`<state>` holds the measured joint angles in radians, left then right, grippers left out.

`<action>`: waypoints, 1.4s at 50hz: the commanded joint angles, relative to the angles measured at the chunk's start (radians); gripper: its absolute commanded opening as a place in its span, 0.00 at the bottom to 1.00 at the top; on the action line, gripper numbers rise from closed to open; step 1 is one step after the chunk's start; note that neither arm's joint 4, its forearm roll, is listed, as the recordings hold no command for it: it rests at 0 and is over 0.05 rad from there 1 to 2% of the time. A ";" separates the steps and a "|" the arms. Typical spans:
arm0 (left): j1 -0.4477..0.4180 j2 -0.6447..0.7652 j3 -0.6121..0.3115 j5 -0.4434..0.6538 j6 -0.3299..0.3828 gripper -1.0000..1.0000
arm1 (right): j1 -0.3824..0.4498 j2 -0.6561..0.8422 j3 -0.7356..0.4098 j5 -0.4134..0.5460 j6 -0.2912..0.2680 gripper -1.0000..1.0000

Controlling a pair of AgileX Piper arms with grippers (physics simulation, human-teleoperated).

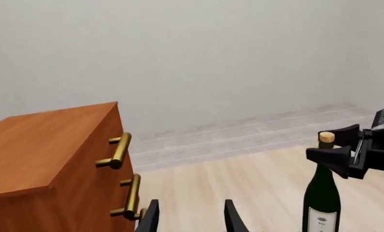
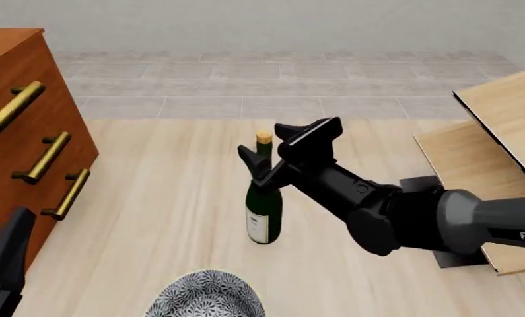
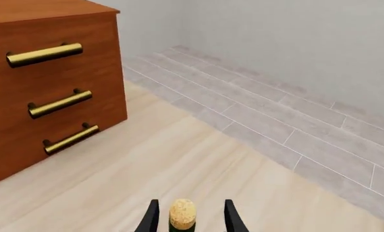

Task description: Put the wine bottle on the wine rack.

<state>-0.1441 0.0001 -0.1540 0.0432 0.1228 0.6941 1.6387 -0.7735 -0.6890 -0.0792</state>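
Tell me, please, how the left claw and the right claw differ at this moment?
The right claw is out over the table, its fingers on either side of the wine bottle just below the cork; the left claw sits low at the near left edge beside the cabinet, with nothing between its fingers. The right is raised to neck height; the left is lower. Both are black and open.

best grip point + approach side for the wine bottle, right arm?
Take the wine bottle at its slim neck just under the cork, coming level from the right. It stands upright, and the neck is narrow enough for the fingers. The right hand already sits open astride the cork; probably drop slightly before closing.
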 commanded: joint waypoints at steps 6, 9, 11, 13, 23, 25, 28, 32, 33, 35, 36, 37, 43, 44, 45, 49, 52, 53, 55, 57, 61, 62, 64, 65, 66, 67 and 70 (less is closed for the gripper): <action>0.008 0.000 0.016 -0.012 0.001 1.00 | 0.005 0.050 -0.004 -0.027 0.012 1.00; 0.008 0.000 0.016 -0.012 0.003 1.00 | 0.009 0.044 -0.004 -0.023 0.009 1.00; 0.008 0.000 0.016 -0.012 0.003 1.00 | 0.012 0.040 -0.005 -0.019 0.005 1.00; 0.007 0.000 0.014 -0.011 0.003 1.00 | 0.015 0.034 -0.004 -0.015 0.005 1.00; 0.010 0.000 0.012 -0.012 0.002 1.00 | 0.029 0.036 -0.004 -0.017 -0.003 1.00; 0.009 0.000 0.013 -0.012 0.001 1.00 | 0.031 0.029 -0.001 -0.014 -0.006 0.00; 0.008 0.000 0.015 -0.015 0.000 1.00 | 0.033 0.023 -0.001 -0.009 -0.010 0.00; 0.008 0.000 0.016 -0.016 0.000 1.00 | 0.031 0.019 -0.001 -0.008 -0.010 0.00; 0.009 0.000 0.016 -0.016 0.001 1.00 | 0.030 0.018 -0.001 -0.007 -0.012 0.00; 0.009 0.000 0.015 -0.016 0.000 1.00 | 0.029 0.019 -0.001 -0.007 -0.011 0.00; 0.009 0.000 0.014 -0.015 -0.001 1.00 | 0.029 0.016 0.000 -0.005 -0.011 0.00; 0.009 0.000 0.014 -0.015 -0.001 1.00 | 0.029 0.016 0.000 -0.005 -0.011 0.00; 0.014 0.000 0.013 -0.013 0.000 1.00 | 0.029 0.012 0.001 -0.003 -0.012 0.00; 0.014 0.000 0.013 -0.013 -0.001 1.00 | 0.029 0.010 0.002 -0.003 -0.013 0.00; 0.014 0.000 0.013 -0.013 -0.001 1.00 | 0.029 0.010 0.002 -0.003 -0.013 0.00; 0.016 0.000 0.010 -0.010 -0.002 1.00 | 0.031 -0.011 0.002 0.013 -0.013 0.00; 0.014 0.000 0.011 -0.010 -0.002 1.00 | 0.034 -0.030 0.002 0.026 -0.017 0.00; 0.013 0.000 0.012 -0.010 -0.001 1.00 | 0.036 -0.037 0.002 0.031 -0.017 0.00; 0.013 0.000 0.012 -0.010 -0.003 1.00 | 0.039 -0.057 0.003 0.044 -0.020 0.00; 0.013 0.000 0.011 -0.010 -0.003 1.00 | 0.040 -0.061 0.003 0.046 -0.019 0.00; 0.008 0.000 0.010 -0.008 0.000 1.00 | 0.051 -0.110 0.009 0.076 -0.019 0.00; 0.006 0.000 0.009 -0.008 0.000 1.00 | 0.053 -0.119 0.011 0.079 -0.014 0.00; 0.004 0.000 0.010 -0.008 -0.001 1.00 | 0.057 -0.144 0.012 0.097 -0.007 0.00; 0.004 0.000 0.010 -0.008 0.000 1.00 | 0.057 -0.149 0.013 0.099 -0.007 0.00; 0.004 0.000 0.010 -0.008 0.000 1.00 | 0.057 -0.149 0.013 0.099 -0.007 0.00; 0.003 0.000 0.010 -0.009 0.000 1.00 | 0.056 -0.153 0.014 0.100 -0.007 0.00; -0.003 0.000 0.012 -0.009 -0.002 1.00 | 0.057 -0.197 0.010 0.142 0.006 0.00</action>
<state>-0.1380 0.0001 -0.1433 0.0340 0.1218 0.7435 1.5320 -0.7580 -0.6079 -0.0960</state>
